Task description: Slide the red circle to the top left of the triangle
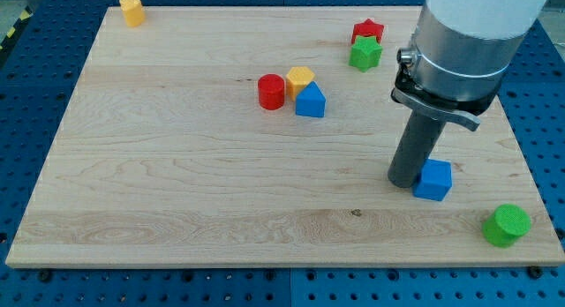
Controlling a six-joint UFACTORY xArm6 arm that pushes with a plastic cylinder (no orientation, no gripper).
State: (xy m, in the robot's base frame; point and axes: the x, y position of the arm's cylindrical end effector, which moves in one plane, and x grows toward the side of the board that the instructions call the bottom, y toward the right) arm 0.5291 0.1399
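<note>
The red circle (271,92) stands near the board's middle. It touches a yellow block (299,79) on its right. The blue triangle (310,101) sits just right of the red circle and below the yellow block. My tip (405,181) rests on the board at the view's lower right, far from the red circle. It touches the left side of a blue cube (433,180).
A red star (368,31) and a green star (365,53) sit at the view's top right. A green circle (507,225) is at the bottom right corner. A yellow block (131,11) is at the top left. The wooden board (177,183) lies on a blue table.
</note>
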